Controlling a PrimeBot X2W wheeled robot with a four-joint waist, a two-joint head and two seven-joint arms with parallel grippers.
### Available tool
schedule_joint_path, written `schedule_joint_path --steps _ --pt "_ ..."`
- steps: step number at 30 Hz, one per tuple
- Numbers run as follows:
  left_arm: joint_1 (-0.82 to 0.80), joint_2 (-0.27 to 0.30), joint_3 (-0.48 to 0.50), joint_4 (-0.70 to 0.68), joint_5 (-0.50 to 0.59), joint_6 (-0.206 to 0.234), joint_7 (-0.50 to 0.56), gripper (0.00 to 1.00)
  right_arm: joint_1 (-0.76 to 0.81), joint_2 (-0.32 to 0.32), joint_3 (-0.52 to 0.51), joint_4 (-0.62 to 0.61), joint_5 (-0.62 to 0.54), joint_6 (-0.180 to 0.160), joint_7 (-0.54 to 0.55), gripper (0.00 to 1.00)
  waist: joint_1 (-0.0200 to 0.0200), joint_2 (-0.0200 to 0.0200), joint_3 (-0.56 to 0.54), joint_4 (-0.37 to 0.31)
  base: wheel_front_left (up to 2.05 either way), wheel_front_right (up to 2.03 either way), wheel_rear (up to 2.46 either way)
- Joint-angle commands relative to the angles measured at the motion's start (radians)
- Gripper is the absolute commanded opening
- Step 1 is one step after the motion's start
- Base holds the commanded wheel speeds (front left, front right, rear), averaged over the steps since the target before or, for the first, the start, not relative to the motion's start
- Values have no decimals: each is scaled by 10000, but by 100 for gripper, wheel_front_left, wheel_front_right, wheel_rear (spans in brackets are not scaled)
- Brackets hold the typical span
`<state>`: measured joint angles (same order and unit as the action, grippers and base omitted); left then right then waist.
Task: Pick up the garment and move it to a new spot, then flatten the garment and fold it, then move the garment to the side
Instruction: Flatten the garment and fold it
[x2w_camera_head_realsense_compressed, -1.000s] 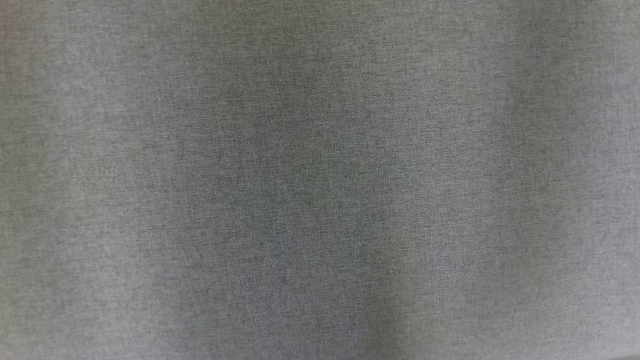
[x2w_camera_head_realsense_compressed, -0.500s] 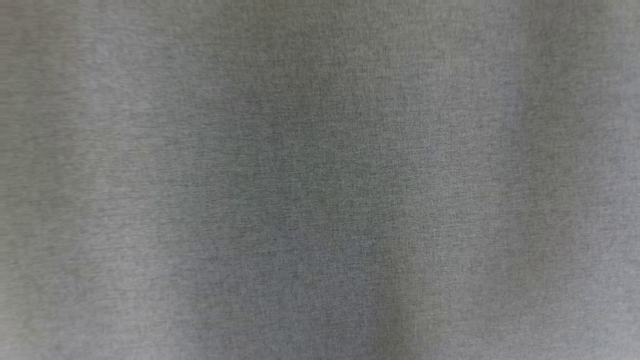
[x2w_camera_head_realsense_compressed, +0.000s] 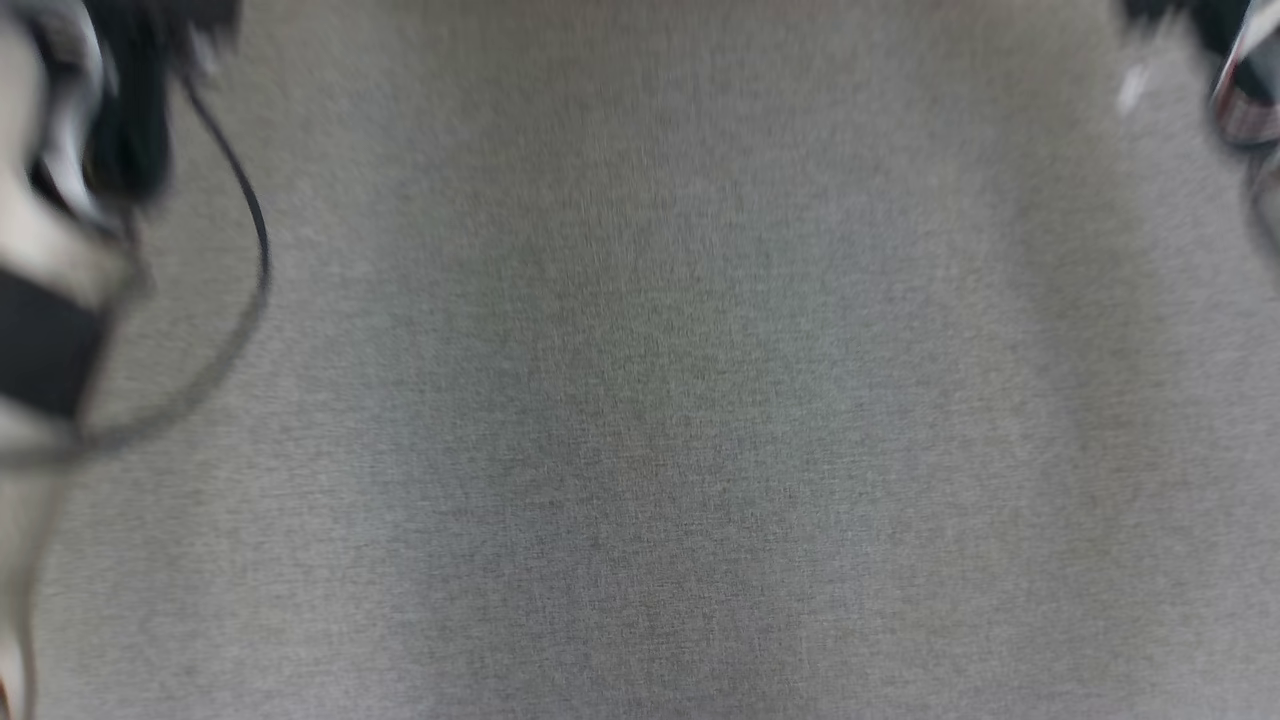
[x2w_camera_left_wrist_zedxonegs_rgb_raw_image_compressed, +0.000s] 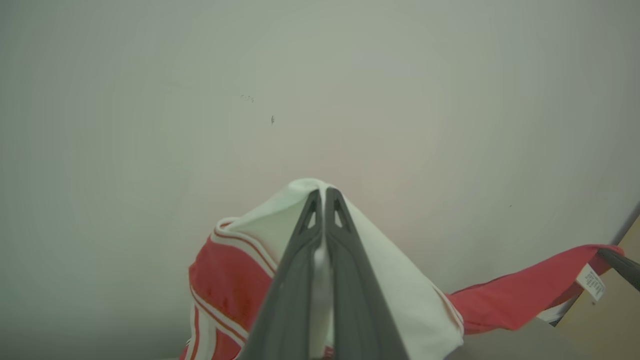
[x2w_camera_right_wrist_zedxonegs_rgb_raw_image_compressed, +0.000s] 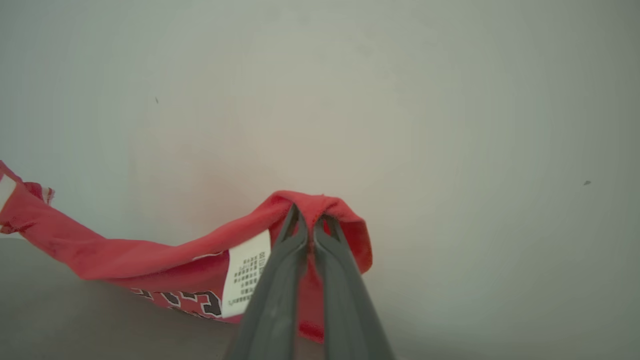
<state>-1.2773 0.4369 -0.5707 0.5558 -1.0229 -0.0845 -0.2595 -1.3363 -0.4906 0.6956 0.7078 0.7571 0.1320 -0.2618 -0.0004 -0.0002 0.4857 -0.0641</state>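
Beside right tool (x2w_camera_right_wrist_zedxonegs_rgb_raw_image_compressed: 311, 218), garment (x2w_camera_right_wrist_zedxonegs_rgb_raw_image_compressed: 125, 250) label (x2w_camera_right_wrist_zedxonegs_rgb_raw_image_compressed: 246, 272), apparently.

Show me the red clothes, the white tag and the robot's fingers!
Red-and-white fabric garment (x2w_camera_left_wrist_zedxonegs_rgb_raw_image_compressed: 225, 280): left wrist view, red panel.
White printed tag (x2w_camera_right_wrist_zedxonegs_rgb_raw_image_compressed: 246, 272): right wrist view, middle.
Right gripper's dark fingers (x2w_camera_right_wrist_zedxonegs_rgb_raw_image_compressed: 277, 300): right wrist view, left finger's surface.

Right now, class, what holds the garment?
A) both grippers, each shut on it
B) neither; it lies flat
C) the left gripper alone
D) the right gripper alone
A: the left gripper is shut on white cloth of the garment, the right gripper on its red edge.
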Motion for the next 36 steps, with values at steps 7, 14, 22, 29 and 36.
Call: schedule_joint_path --steps 7,14,22,29,36 --pt "4092 88 899 -2967 72 1110 -60 0 3517 -664 -765 -2121 -158 -27 -25 0 4 2 -1419 181 0 0 0" --pt "7960 -437 1919 -4904 135 1803 -61 0 7065 -692 -1851 -3401 -294 -27 -23 0 4 2 -2084 242 0 0 0" --pt "11245 -1685 2977 -5269 431 1645 -63 0 10166 -188 -2754 -4003 -738 -27 161 0 4 2 -2628 163 0 0 0" --pt "12864 -2425 3091 -5049 820 1362 -64 0 11820 135 -3374 -4354 -1085 -27 407 0 4 2 -3063 252 0 0 0" --pt "14103 -2827 2976 -4943 832 1261 -63 0 13491 200 -3890 -4702 -1725 -27 932 0 4 2 -3573 457 0 0 0"
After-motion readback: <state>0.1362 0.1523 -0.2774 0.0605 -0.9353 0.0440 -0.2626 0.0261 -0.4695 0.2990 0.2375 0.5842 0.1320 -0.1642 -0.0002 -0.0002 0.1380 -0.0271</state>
